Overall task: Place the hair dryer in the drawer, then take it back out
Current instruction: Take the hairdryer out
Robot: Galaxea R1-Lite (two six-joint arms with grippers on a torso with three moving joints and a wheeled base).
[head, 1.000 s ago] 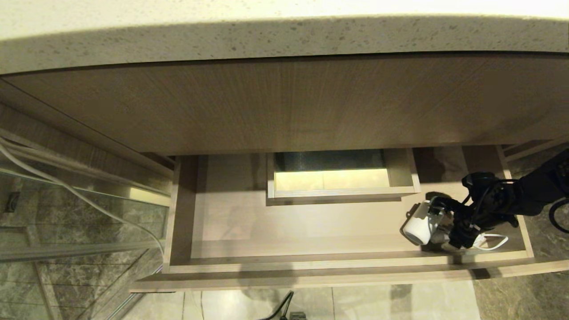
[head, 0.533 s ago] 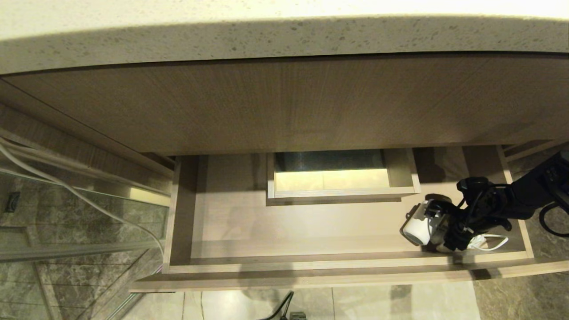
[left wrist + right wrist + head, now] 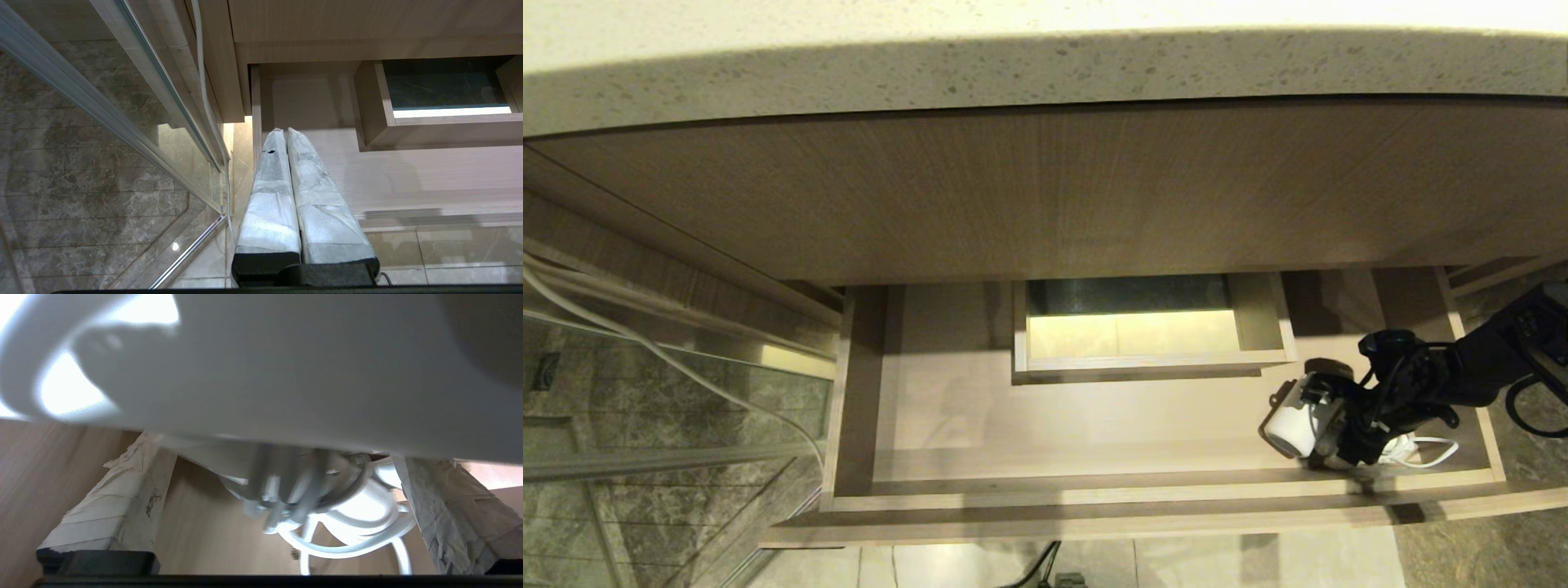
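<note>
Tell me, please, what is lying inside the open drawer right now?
The drawer holds the white hair dryer with its cord at its right end, between the right gripper's open fingers. The gripper covers the dryer's rear part.

The hair dryer (image 3: pixel 286 375) and its coiled white cord (image 3: pixel 347 522) are seen between the widely spread fingers (image 3: pixel 118 502) of the right gripper (image 3: pixel 282 506), above the drawer (image 3: pixel 49 465) floor.

Small white cylindrical hair dryer (image 3: pixel 1292 423) is showing a dark-grey mouth, its white cord (image 3: pixel 1427 448) looping beside it. Wide shallow wooden drawer (image 3: pixel 1094 425) is showing light-brown wood grain. Pale stone countertop (image 3: pixel 1045 73) is showing dark speckles. Black right gripper (image 3: pixel 1339 420) is wearing whitish wrapped finger pads (image 3: pixel 122 498).
</note>
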